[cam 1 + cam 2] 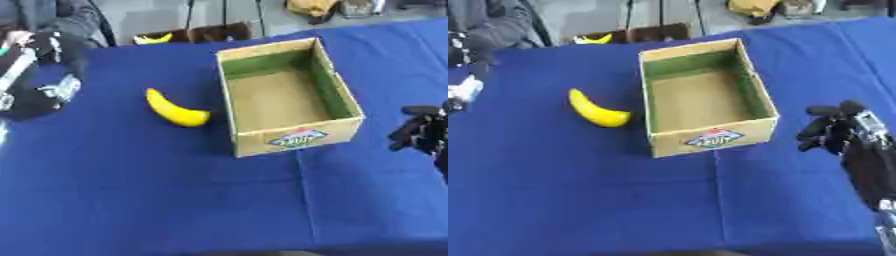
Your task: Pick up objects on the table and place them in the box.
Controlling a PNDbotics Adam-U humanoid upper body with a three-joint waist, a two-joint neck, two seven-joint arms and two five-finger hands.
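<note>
Right robot hand (833, 131) (open) — box (337, 102) beside banana (175, 111).

Looks like a lab/demo room: blue-clothed counter (175, 200), grey floor (149, 17), stand legs (188, 15) behind.

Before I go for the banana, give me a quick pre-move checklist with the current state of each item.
1. Banana lies free on the blue table, touching nothing: ok.
2. Box is open on top, floor bare: ok.
3. Right hand holds nothing, fingers open, right of the box: ok.
4. Left hand position at the view's left edge: ok; finger state: cannot tell.
5. Path from banana to box, nothing between: ok.
</note>
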